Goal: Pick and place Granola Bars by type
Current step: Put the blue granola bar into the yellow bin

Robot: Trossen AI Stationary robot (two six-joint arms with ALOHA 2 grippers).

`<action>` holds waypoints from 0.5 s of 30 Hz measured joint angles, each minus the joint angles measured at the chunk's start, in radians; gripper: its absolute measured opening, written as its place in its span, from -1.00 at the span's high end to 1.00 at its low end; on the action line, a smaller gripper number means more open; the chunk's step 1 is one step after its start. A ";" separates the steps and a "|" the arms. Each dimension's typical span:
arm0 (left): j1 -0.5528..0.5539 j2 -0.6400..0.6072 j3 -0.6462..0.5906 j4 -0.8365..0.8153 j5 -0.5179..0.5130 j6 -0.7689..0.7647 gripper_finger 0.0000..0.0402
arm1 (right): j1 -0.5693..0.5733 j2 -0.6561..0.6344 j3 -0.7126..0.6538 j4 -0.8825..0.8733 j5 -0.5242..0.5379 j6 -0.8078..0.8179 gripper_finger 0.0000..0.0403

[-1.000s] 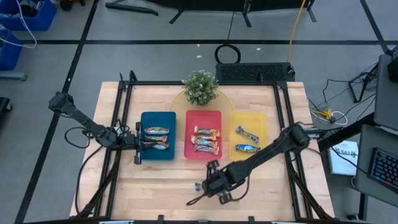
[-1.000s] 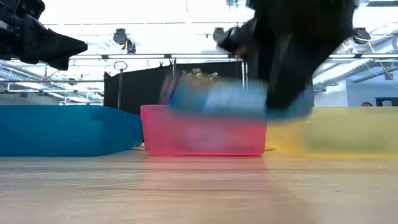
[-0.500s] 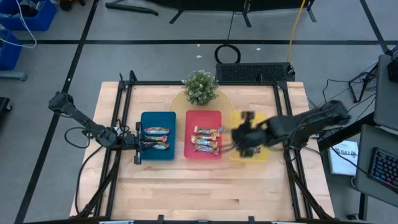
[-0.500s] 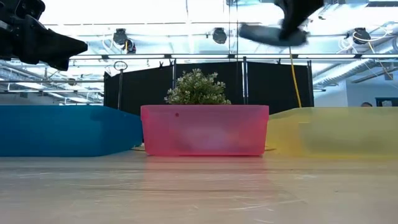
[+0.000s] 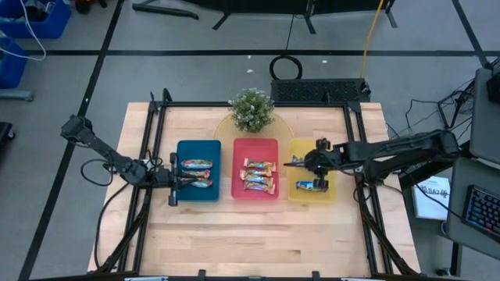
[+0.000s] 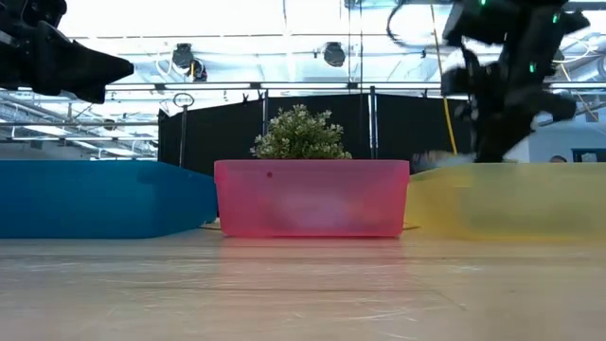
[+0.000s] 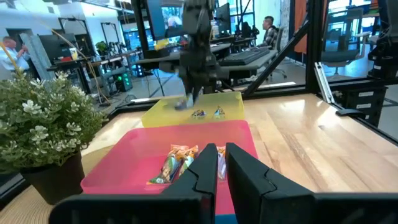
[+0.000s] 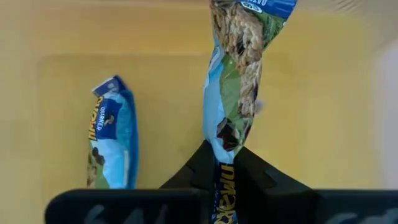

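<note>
1. The left gripper (image 5: 173, 180) hangs at the left edge of the blue tray (image 5: 184, 193), its fingers (image 7: 208, 171) drawn close together with only a thin gap and nothing between them.
2. The blue tray holds three greenish-red bars (image 5: 196, 165), one behind the other.
3. The red tray (image 5: 241, 193) sits next, just right of the blue one, with three tan-gold bars (image 5: 258, 177) stacked in a row inside it.
4. A small plant (image 5: 251, 108) stands behind the red tray.
5. The yellow tray (image 5: 295, 147) is the rightmost, just beside the red one.
6. The right gripper (image 5: 314, 162) is over the yellow tray, its fingers pinched tight on the end of a blue-white bar (image 8: 231, 93), which hangs above the tray floor.
7. A second blue-white bar (image 8: 111, 132) lies flat on the yellow tray floor, beside the held one and apart from it.
8. In the high view one blue-white bar (image 5: 310, 185) shows near the tray's front edge.
</note>
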 joint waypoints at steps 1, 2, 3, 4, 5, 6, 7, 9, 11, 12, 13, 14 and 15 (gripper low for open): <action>0.000 0.000 0.000 0.000 0.000 0.004 0.81 | -0.010 0.012 -0.022 0.024 -0.023 -0.002 0.89; 0.000 0.000 0.000 0.000 0.000 0.011 0.81 | -0.018 0.024 -0.040 0.035 -0.041 -0.001 0.89; 0.000 0.000 0.000 0.000 0.000 0.013 0.81 | -0.024 0.044 -0.047 0.035 -0.058 0.000 0.88; 0.000 0.000 0.000 0.000 0.000 0.015 0.81 | -0.028 0.063 -0.048 0.037 -0.077 -0.002 0.87; 0.000 0.000 0.000 0.000 0.000 0.015 0.81 | -0.030 0.081 -0.048 0.048 -0.088 -0.003 0.86; 0.000 0.000 0.000 -0.001 0.000 0.015 0.81 | -0.032 0.099 -0.046 0.052 -0.100 -0.004 0.85; 0.000 0.000 0.000 -0.001 0.000 0.015 0.81 | -0.031 0.117 -0.045 0.055 -0.102 -0.004 0.84; 0.000 0.000 0.000 -0.001 0.000 0.012 0.81 | -0.031 0.154 -0.045 0.053 -0.103 -0.003 0.83; 0.000 0.000 0.000 -0.002 0.000 0.008 0.81 | -0.031 0.183 -0.045 0.059 -0.103 0.004 0.82; 0.000 0.000 0.000 -0.002 0.000 0.008 0.81 | -0.031 0.193 -0.045 0.063 -0.103 0.011 0.82; 0.000 0.000 0.000 -0.002 0.000 0.006 0.81 | -0.031 0.199 -0.045 0.064 -0.103 0.022 0.81; 0.000 0.000 0.000 -0.001 0.000 -0.002 0.81 | -0.031 0.199 -0.045 0.064 -0.103 0.035 0.80; 0.000 0.000 0.000 -0.001 0.000 -0.009 0.81 | -0.031 0.198 -0.045 0.064 -0.103 0.046 0.78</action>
